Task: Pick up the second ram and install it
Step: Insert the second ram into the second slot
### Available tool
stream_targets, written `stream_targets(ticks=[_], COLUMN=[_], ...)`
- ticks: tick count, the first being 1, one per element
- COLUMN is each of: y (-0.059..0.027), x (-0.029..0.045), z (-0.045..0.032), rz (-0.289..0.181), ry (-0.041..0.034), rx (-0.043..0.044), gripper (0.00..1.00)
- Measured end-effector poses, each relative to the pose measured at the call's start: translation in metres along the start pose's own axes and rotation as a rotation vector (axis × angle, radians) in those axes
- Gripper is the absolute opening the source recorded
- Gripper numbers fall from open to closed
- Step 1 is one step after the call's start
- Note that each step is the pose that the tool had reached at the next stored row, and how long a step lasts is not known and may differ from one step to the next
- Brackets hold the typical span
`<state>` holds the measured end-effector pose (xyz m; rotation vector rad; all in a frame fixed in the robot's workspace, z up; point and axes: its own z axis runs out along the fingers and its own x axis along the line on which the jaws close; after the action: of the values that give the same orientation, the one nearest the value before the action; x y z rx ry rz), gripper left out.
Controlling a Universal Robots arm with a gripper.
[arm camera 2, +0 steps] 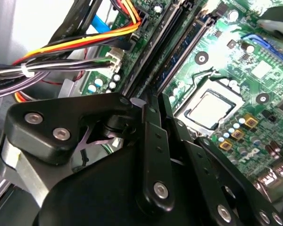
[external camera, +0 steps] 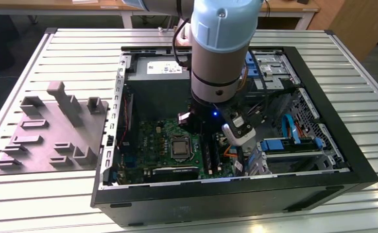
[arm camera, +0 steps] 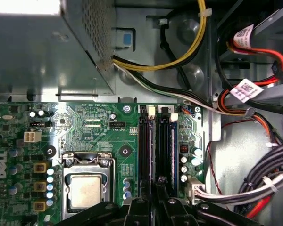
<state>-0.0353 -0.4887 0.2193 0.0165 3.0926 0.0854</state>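
Black gripper [arm camera: 155, 187] linkage is right up against the lens in both wrist views, and the claw looks pinched nearly closed on the thin top edge of the second ram [arm camera: 152, 150]. As far as I can tell the stick is standing on edge in one of the long black slots on the motherboard [arm camera: 89, 125], right beside the CPU socket [arm camera: 86, 188]. IMO what matters for this step is pushing straight down with the stick kept dead upright and even end to end, so the white end latch [arm camera: 151, 112] can snap in. I'd also stay well off the cable bundle [arm camera: 259, 186] next to the slots.
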Motion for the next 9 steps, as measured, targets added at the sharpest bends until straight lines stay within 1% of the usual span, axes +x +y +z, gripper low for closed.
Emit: stream_targets(ticks=[5,9], y=[0.0008,0.0013], x=[-0.0007,-0.0012], z=[-0.0145,-0.0244], rz=[0.0,0.0], ry=[0.0,0.0], rx=[0.0004,0.0006], gripper=[0.19,0.19])
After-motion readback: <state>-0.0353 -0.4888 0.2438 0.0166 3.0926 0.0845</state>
